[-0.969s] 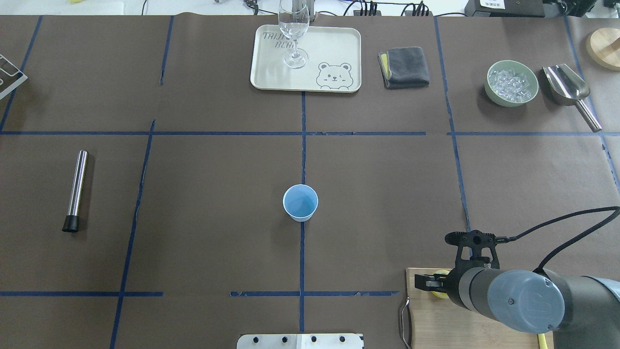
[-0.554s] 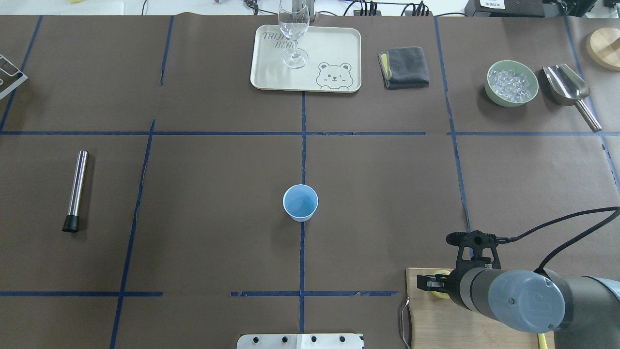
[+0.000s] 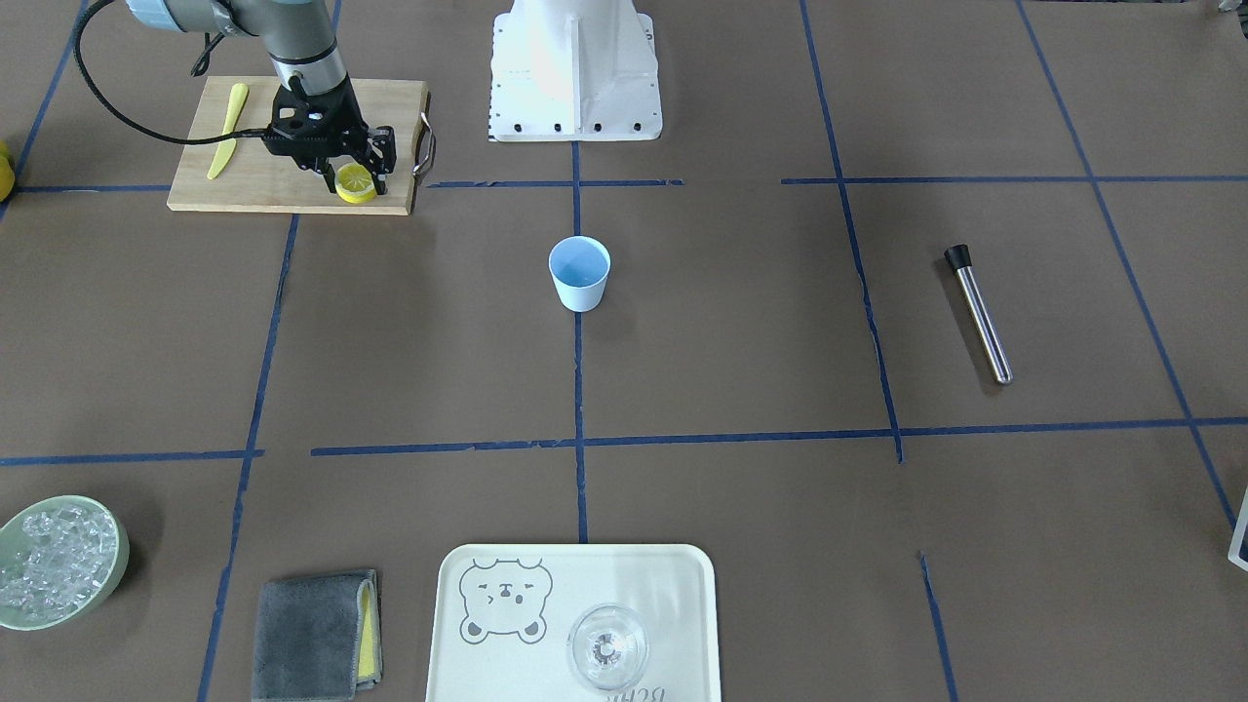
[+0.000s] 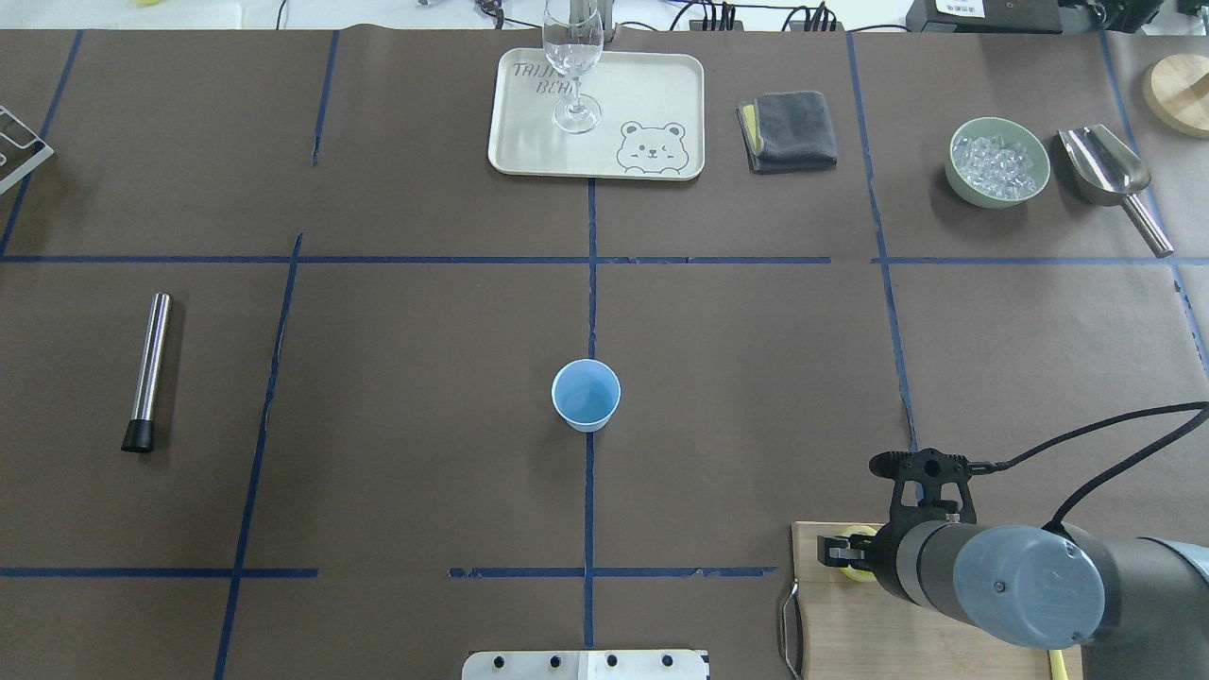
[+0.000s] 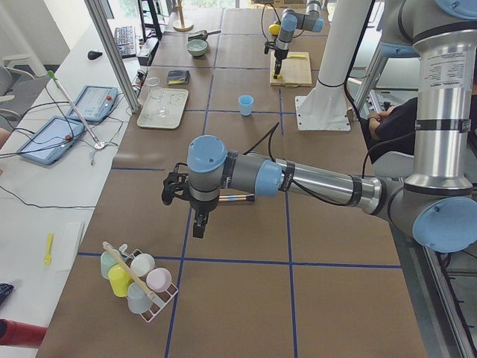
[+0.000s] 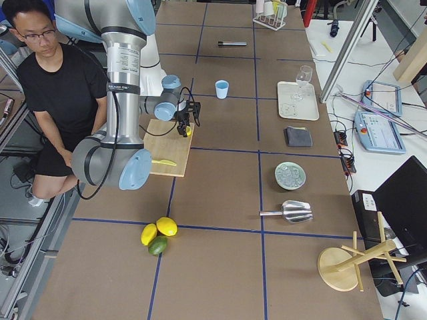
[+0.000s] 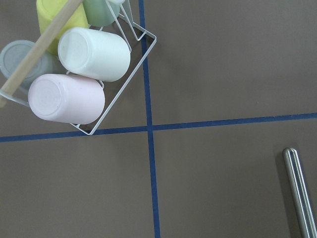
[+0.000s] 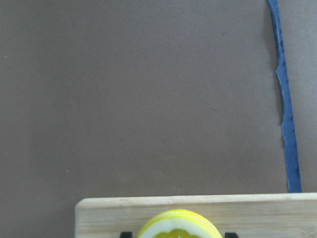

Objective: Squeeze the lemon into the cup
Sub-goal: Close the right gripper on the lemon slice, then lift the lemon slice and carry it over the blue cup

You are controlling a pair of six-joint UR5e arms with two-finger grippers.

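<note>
The lemon (image 3: 356,183) is a round yellow slice near the edge of a wooden cutting board (image 3: 255,185). My right gripper (image 3: 353,168) points down over it. In the right wrist view the lemon (image 8: 179,225) fills the bottom edge, and a black fingertip (image 8: 126,234) shows on each side with a narrow gap, so the gripper is open astride it. From overhead the lemon (image 4: 858,567) is mostly hidden under the right gripper (image 4: 850,555). The pale blue cup (image 4: 586,395) stands upright at the table's middle, far from both grippers. My left gripper (image 5: 198,224) hovers near a cup rack; whether it is open I cannot tell.
A yellow plastic knife (image 3: 227,144) lies on the board. A steel muddler (image 4: 149,368) lies to the left. At the far side are a tray (image 4: 652,94) with a glass (image 4: 572,57), a grey cloth (image 4: 789,129), a bowl of ice (image 4: 998,161) and a scoop (image 4: 1105,165). A person (image 6: 60,87) sits behind the robot.
The right gripper's visible finger has shifted slightly inward toward the lemon. The cup and everything else stayed put.
</note>
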